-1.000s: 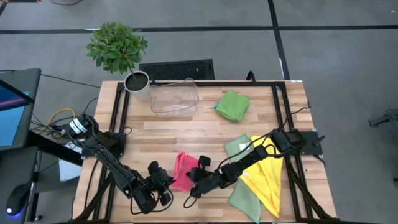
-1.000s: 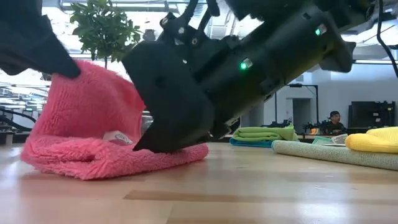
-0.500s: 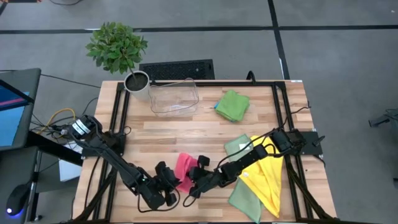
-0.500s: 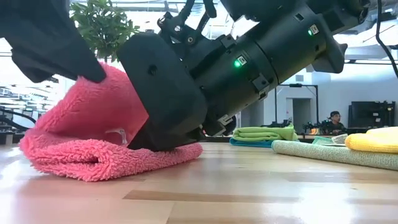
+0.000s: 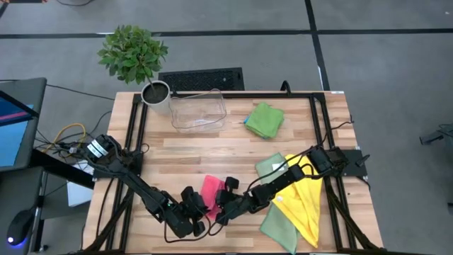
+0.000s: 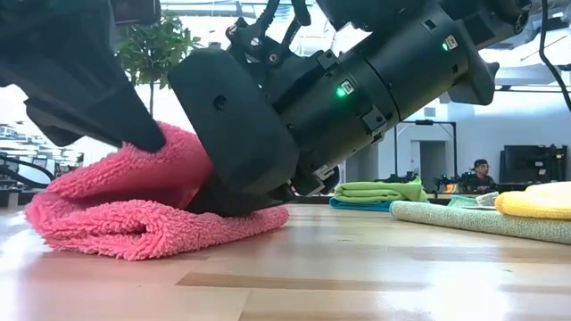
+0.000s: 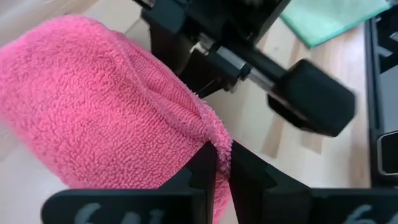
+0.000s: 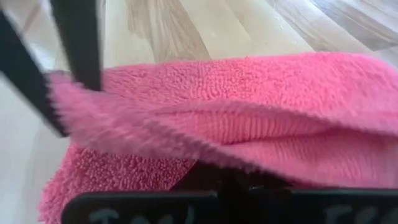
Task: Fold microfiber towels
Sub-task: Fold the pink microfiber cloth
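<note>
— Where do we find the pink towel [image 5: 211,192] in the overhead view?

— At lower centre of the frame, near the front edge of the wooden table [image 5: 205,152], bunched into a narrow fold between our two grippers. In the low view it fills the left half, doubled over on itself.

— And our left gripper [image 5: 199,212]?

— It sits at the towel's lower left. In its wrist view we see the two fingers pressed together on a pink hem, so it is clamped on the cloth.

— The right gripper [image 5: 221,203]?

— Just right of the towel, low on it. Its wrist view shows a pink edge pinched at the fingers, so we read it as closed on the same towel.

— Other cloths?

— A folded bright green towel [image 5: 265,119] at upper right, beside the clear plastic bin [image 5: 197,110]. A yellow towel [image 5: 303,198] and pale sage towels [image 5: 277,228] lie at lower right under our right arm. A potted plant [image 5: 134,55] stands at the upper left corner.
</note>
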Controlling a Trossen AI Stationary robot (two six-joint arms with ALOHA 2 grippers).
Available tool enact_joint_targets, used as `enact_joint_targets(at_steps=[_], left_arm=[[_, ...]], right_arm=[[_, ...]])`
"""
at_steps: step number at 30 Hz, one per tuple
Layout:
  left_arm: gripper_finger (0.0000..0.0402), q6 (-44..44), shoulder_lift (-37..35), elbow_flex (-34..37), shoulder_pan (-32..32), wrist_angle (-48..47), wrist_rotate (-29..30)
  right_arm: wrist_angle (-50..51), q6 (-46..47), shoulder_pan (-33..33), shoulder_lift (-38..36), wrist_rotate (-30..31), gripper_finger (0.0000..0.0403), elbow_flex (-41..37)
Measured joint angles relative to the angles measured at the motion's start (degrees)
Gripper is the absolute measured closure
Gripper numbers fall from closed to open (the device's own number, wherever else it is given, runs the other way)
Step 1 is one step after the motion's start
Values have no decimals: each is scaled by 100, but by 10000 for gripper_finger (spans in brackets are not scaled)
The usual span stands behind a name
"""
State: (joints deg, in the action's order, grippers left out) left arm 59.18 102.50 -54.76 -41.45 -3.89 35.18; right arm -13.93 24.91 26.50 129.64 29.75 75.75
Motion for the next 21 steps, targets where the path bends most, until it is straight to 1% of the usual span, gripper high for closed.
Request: enact_joint_targets(at_steps=[5, 8, 12, 18, 21], left_arm=[[372, -87, 0, 0, 0, 200, -21], [372, -51, 48, 0, 0, 254, -41], [372, -22, 164, -2, 18, 295, -208], [372, -127, 192, 2, 37, 468, -145], [372, -146, 205, 2, 44, 496, -175]], right_arm=[[48, -10, 0, -19, 18, 358, 0], [84, -127, 0, -80, 62, 354, 4], [548, -138, 9, -319, 218, 354, 11], [1598, -106, 153, -757, 900, 354, -7], [2232, 138, 265, -953, 1309, 353, -4]])
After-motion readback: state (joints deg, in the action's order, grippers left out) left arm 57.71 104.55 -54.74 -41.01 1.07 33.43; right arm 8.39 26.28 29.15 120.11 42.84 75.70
